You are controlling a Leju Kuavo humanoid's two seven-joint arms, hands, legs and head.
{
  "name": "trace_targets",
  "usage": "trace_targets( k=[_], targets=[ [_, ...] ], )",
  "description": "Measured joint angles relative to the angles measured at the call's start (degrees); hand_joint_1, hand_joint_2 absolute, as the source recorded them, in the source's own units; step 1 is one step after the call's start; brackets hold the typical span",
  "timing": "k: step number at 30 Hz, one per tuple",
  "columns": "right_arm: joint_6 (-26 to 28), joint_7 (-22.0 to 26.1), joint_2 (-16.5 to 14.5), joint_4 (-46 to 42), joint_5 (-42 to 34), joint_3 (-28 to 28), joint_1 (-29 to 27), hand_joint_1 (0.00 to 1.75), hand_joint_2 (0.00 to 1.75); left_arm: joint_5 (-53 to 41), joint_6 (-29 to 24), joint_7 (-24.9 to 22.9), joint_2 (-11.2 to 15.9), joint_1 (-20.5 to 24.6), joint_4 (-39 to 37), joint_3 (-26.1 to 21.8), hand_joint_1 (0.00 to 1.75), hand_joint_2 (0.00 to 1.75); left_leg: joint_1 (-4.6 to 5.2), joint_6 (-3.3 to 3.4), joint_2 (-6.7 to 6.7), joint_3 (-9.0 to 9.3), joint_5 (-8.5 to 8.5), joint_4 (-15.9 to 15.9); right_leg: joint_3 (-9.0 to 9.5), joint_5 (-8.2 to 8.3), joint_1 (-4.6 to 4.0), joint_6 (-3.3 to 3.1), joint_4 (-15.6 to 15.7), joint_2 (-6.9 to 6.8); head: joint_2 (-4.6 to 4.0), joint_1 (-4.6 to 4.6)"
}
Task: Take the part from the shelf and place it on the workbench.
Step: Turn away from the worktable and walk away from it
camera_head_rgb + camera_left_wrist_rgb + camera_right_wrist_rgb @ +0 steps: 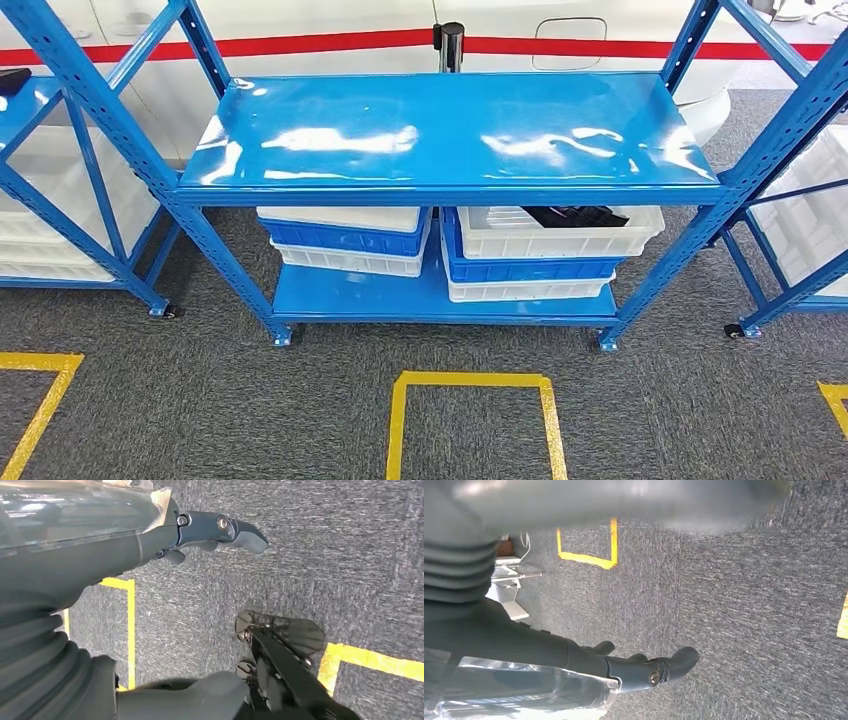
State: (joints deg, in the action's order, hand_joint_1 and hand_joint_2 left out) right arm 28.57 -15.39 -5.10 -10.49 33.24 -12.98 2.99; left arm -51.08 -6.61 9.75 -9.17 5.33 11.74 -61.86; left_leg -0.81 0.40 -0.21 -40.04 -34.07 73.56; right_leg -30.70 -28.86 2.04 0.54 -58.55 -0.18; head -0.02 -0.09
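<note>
A blue metal shelf (450, 140) stands before me, its top board bare and shiny. On its lower board, a white crate (560, 232) on the right stack holds a black part (575, 215), partly hidden by the top board. My left hand (215, 532) hangs over grey carpet with its fingers stretched out and nothing in them. My right hand (644, 667) likewise hangs above the carpet, fingers extended and apart, holding nothing.
White and blue crates (345, 238) are stacked on the lower board's left side. More blue racks with white crates (60, 200) flank both sides. Yellow tape (470, 382) marks a square on the carpet in front of the shelf. A red barrier belt runs behind, before a white vehicle.
</note>
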Motion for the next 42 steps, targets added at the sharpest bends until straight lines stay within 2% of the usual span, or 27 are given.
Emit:
trace_targets(
  k=[1,2,3,5,7,10,12,14,15,16,17,18,19,21,23,25,27,30,31,32,33,34,36,37,38,40,42],
  targets=[
    [0.00,-0.03,0.01,0.00,0.01,0.00,-0.01,0.00,0.44,0.00,-0.05,-0.08,-0.01,-0.04,0.00,-0.01,0.00,1.75,-0.17,-0.08,0.02,-0.54,0.66,0.44,0.12,-0.09,-0.02,-0.10,0.00,0.03,0.00,-0.01],
    [-0.01,-0.05,0.00,0.00,0.01,-0.01,-0.02,0.00,0.00,0.00,-0.08,-0.11,-0.01,-0.06,0.00,0.00,0.00,1.75,-0.33,-0.10,0.04,0.09,2.40,-1.45,0.31,-0.20,0.02,-0.11,0.00,0.08,0.00,-0.01],
    [0.00,-0.06,-0.02,0.00,0.01,-0.01,-0.02,0.00,0.00,0.00,-0.09,-0.13,-0.01,-0.06,0.00,0.00,0.00,1.75,-0.47,-0.06,0.07,1.62,4.69,-5.05,0.53,-0.32,0.06,-0.05,0.00,0.14,0.00,-0.02],
    [0.03,-0.08,-0.06,0.00,0.01,-0.02,0.05,0.00,0.00,0.00,-0.09,-0.14,-0.02,0.06,0.00,0.00,0.00,1.75,-0.40,0.01,0.05,4.80,7.46,-11.97,0.73,-0.67,-0.14,0.42,-0.02,0.23,0.00,-0.08],
    [0.05,-0.09,-0.06,0.00,0.02,-0.02,0.15,0.00,0.00,0.00,-0.08,-0.14,-0.03,0.15,0.00,0.01,0.00,1.75,0.05,0.27,-0.04,5.78,7.48,-14.15,0.57,-0.89,-0.33,1.05,0.12,0.21,0.00,-0.11],
    [0.06,-0.10,-0.08,0.00,0.03,-0.02,0.22,0.00,0.00,0.00,-0.08,-0.14,-0.05,0.11,0.00,0.00,0.00,1.75,0.39,1.50,-0.17,6.17,7.68,-14.81,0.61,-1.17,-0.22,1.96,0.14,0.14,0.00,-0.07],
    [0.06,-0.11,-0.08,0.00,0.03,-0.02,0.24,0.00,0.87,0.00,-0.08,-0.14,-0.09,0.14,0.00,-0.01,0.00,1.75,0.34,2.44,-0.11,6.61,8.00,-15.49,-0.71,-3.03,-0.36,1.73,-3.15,0.14,0.00,0.12],
    [0.06,-0.12,-0.05,0.00,0.04,-0.03,0.21,0.00,1.75,0.00,-0.08,-0.14,-0.11,0.16,0.00,-0.01,0.00,1.75,0.62,2.99,0.00,6.65,7.92,-15.54,-4.35,-6.24,-0.44,0.93,-10.13,0.17,0.00,0.27],
    [0.06,-0.13,-0.04,0.00,0.03,-0.03,0.15,0.00,1.75,0.00,-0.08,-0.14,-0.12,0.14,0.00,-0.02,0.00,1.75,0.81,3.14,-0.01,6.67,7.87,-15.52,-6.13,-7.35,-0.48,0.77,-13.37,0.17,0.00,0.32],
    [0.06,-0.13,-0.03,0.00,0.03,-0.04,0.06,0.00,1.75,-0.03,-0.08,-0.15,-0.13,0.12,0.00,-0.02,0.00,1.75,0.97,3.22,-0.06,6.69,7.82,-15.50,-7.16,-7.60,-0.53,0.87,-15.02,0.17,0.00,0.33],
    [0.06,-0.13,0.00,0.00,0.03,-0.05,-0.02,0.00,1.75,-0.17,-0.08,-0.26,-0.15,0.11,0.00,-0.01,0.00,1.75,1.13,3.26,-0.15,6.75,7.78,-15.48,-7.12,-6.89,-0.63,1.18,-14.52,0.17,0.00,0.36],
    [0.07,-0.13,0.04,0.00,0.03,-0.05,-0.07,0.00,1.75,-0.35,-0.08,-0.43,-0.18,0.10,0.00,-0.01,0.00,1.75,1.26,3.25,-0.24,6.86,7.75,-15.47,-5.98,-5.43,-0.74,1.56,-11.86,0.17,0.00,0.38],
    [0.07,-0.12,0.08,0.00,0.03,-0.06,-0.07,0.00,1.75,-0.58,-0.08,-0.66,-0.22,0.10,0.00,0.00,0.00,1.75,1.37,3.20,-0.31,6.97,7.69,-15.45,-4.15,-3.68,-0.83,1.84,-7.88,0.17,0.00,0.40],
    [0.09,-0.11,0.15,0.00,0.03,-0.08,-0.02,0.00,1.75,-0.90,-0.08,-1.09,-0.31,0.11,0.00,0.01,0.00,1.75,1.79,2.86,-0.36,7.19,7.40,-15.27,-1.33,-0.86,-1.12,1.61,-1.42,0.17,0.00,0.40],
    [0.10,-0.09,0.17,0.00,0.03,-0.10,0.00,0.00,1.75,-0.96,-0.08,-1.30,-0.33,0.11,0.00,0.01,0.00,1.75,1.99,2.47,-0.36,7.28,7.16,-15.15,-0.79,0.06,-1.37,0.92,0.25,0.17,0.00,0.37],
    [0.09,-0.06,0.17,-0.01,-0.06,-0.11,-0.02,0.00,1.75,-1.02,-0.14,-1.51,-0.30,0.08,0.01,0.04,0.00,1.75,1.69,2.01,-0.34,7.19,6.88,-14.81,-0.36,0.33,-1.07,0.38,0.44,0.17,0.00,0.38],
    [-0.20,0.20,0.20,-0.14,-0.59,-0.10,-0.08,0.00,1.75,-0.89,-0.37,-2.13,-0.21,-0.18,0.02,0.70,0.00,1.75,1.30,1.21,-0.26,6.03,4.91,-11.95,0.10,0.54,-0.63,-0.17,0.65,0.12,0.00,0.14],
    [-1.73,1.10,0.32,-0.92,-2.47,-0.01,-0.18,0.00,1.75,1.07,-0.52,-3.19,-0.04,-1.33,0.01,3.47,0.00,1.75,0.46,-0.01,-0.17,0.99,-0.20,-1.54,0.17,0.49,-0.59,-0.50,0.66,0.06,0.00,-0.21],
    [-2.32,1.42,0.39,-1.34,-3.15,0.05,-0.19,0.00,1.75,2.06,-0.45,-3.41,0.07,-1.88,0.00,4.47,0.00,1.75,0.17,-0.27,-0.14,-0.19,-0.59,0.55,0.19,0.46,-0.58,-0.51,0.65,0.06,0.00,-0.22],
    [-2.92,1.74,0.48,-1.86,-3.83,0.12,-0.17,0.00,1.75,3.15,-0.34,-3.59,0.21,-2.51,-0.01,5.51,0.00,1.75,-0.10,-0.48,-0.08,-0.40,0.13,0.62,0.25,0.43,-0.53,-0.52,0.65,0.09,0.00,-0.23],
    [-3.51,2.07,0.55,-2.48,-4.51,0.21,-0.13,0.00,1.75,4.25,-0.20,-3.75,0.39,-3.13,-0.03,6.58,0.00,1.75,-0.35,-0.62,-0.02,0.53,1.82,-1.58,0.36,0.37,-0.45,-0.48,0.65,0.13,0.00,-0.23],
    [-4.14,2.43,0.59,-3.15,-5.20,0.32,-0.09,0.00,1.31,5.37,-0.04,-3.90,0.59,-3.70,-0.07,7.71,0.00,1.75,-0.57,-0.72,0.06,2.34,3.98,-5.39,0.51,0.28,-0.37,-0.37,0.65,0.16,0.00,-0.25],
    [-5.36,3.11,0.73,-4.45,-6.60,0.60,-0.01,0.00,0.44,7.66,0.30,-4.16,0.95,-4.61,-0.18,10.15,0.00,0.87,-0.63,-0.67,0.05,5.78,6.71,-12.44,0.56,-0.05,-0.54,0.13,0.62,0.17,0.00,-0.23],
    [-5.94,3.45,0.88,-4.99,-7.28,0.78,0.01,0.00,0.00,8.77,0.45,-4.29,1.07,-5.01,-0.22,11.40,0.00,0.44,-0.56,-0.54,-0.02,6.68,7.14,-14.26,0.46,-0.36,-0.81,0.32,0.56,0.13,0.00,-0.19],
    [-6.55,3.78,1.05,-5.44,-8.01,0.98,-0.02,0.00,0.00,9.95,0.62,-4.45,1.19,-5.40,-0.25,12.70,0.00,0.00,-0.39,-0.41,-0.12,6.96,7.06,-14.82,0.33,-0.62,-1.07,0.37,0.52,0.09,0.00,-0.12],
    [-7.83,4.42,1.38,-6.09,-9.50,1.51,-0.27,0.00,0.00,12.37,0.94,-4.75,1.53,-6.19,-0.21,15.37,0.00,0.00,-0.01,-0.19,-0.21,7.05,7.11,-14.92,0.27,-0.86,-1.28,0.41,0.49,0.03,0.00,0.00],
    [-9.17,5.07,1.61,-6.55,-11.01,2.08,-0.85,0.00,0.00,14.83,1.24,-5.03,2.05,-6.83,0.03,18.18,0.00,0.00,0.53,0.16,-0.23,7.03,7.08,-14.89,0.34,-0.68,-1.16,0.78,0.59,0.03,0.00,-0.01]
  ],
)
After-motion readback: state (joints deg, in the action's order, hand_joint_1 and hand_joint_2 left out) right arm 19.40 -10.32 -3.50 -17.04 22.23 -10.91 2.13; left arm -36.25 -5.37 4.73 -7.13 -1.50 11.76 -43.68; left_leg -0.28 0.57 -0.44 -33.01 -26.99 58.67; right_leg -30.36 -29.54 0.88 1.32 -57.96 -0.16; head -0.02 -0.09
